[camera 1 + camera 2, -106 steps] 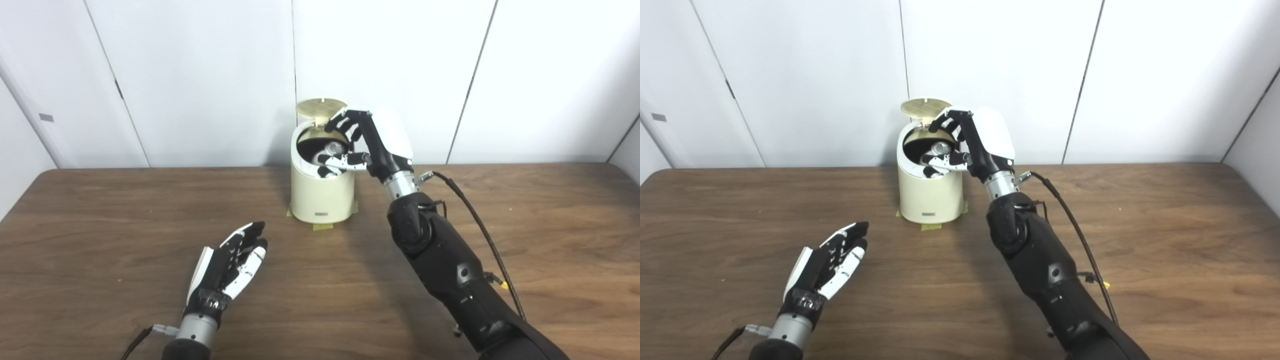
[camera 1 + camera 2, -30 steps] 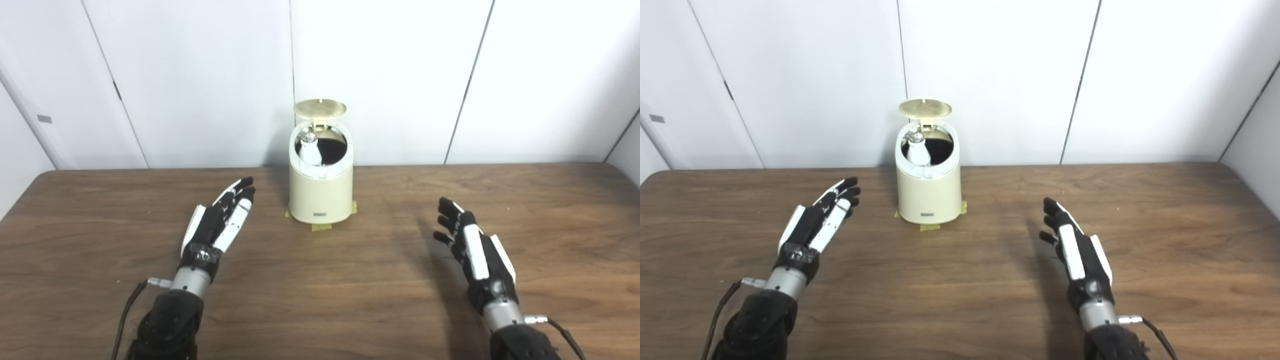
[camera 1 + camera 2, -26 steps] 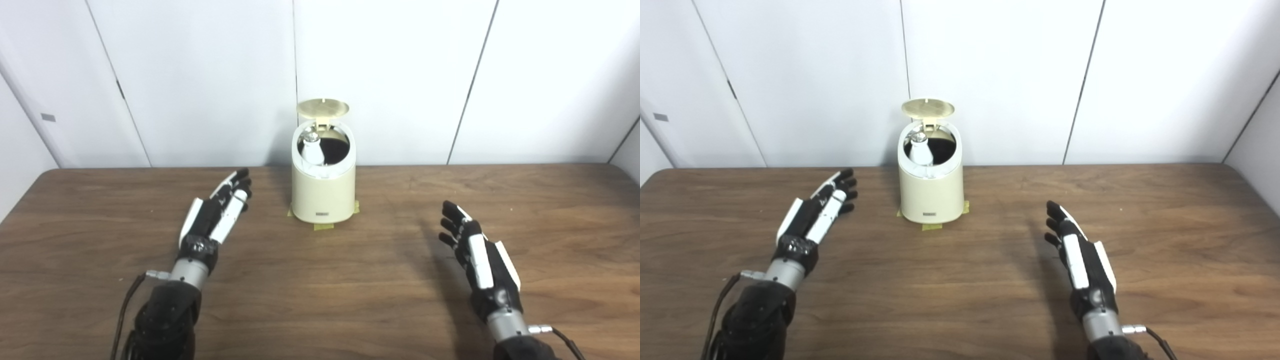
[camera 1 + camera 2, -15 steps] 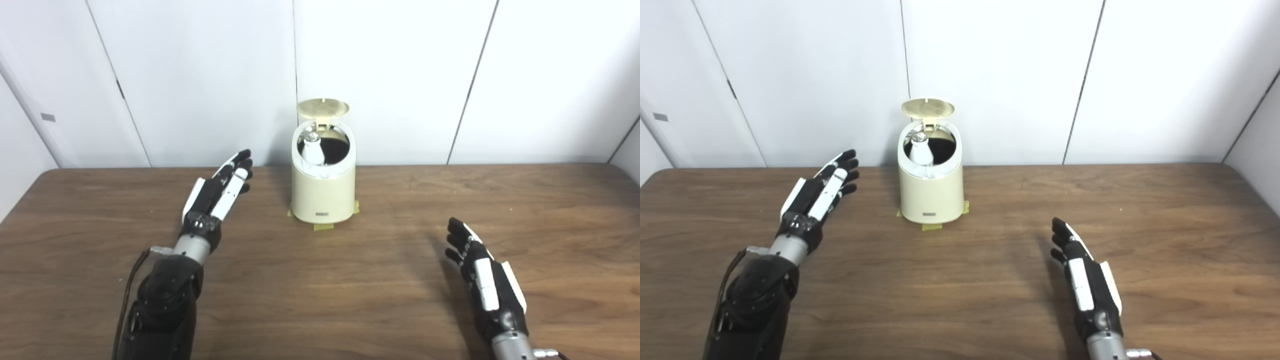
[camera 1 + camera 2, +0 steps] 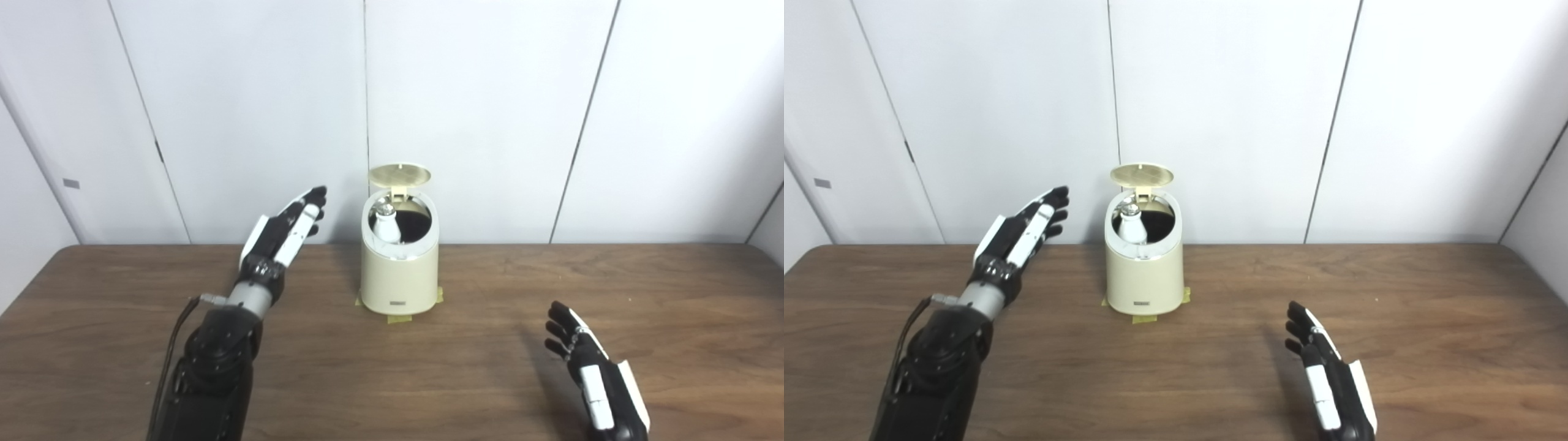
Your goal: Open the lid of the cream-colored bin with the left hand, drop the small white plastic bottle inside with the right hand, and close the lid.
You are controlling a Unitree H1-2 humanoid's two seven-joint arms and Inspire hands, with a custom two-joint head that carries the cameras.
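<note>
Up went the left hand [image 5: 283, 231] since a moment ago; it is now raised beside the bin [image 5: 399, 269], on its left, not touching it, flat with fingers apart and holding nothing. Inside the bin stands the small white bottle [image 5: 386, 224], leaning on the left wall. Above the bin's back edge the lid [image 5: 399, 174] stands open. Well to the right of the bin and nearer the camera, the right hand [image 5: 593, 378] has pulled back low over the table [image 5: 674, 318], fingers spread and empty.
</note>
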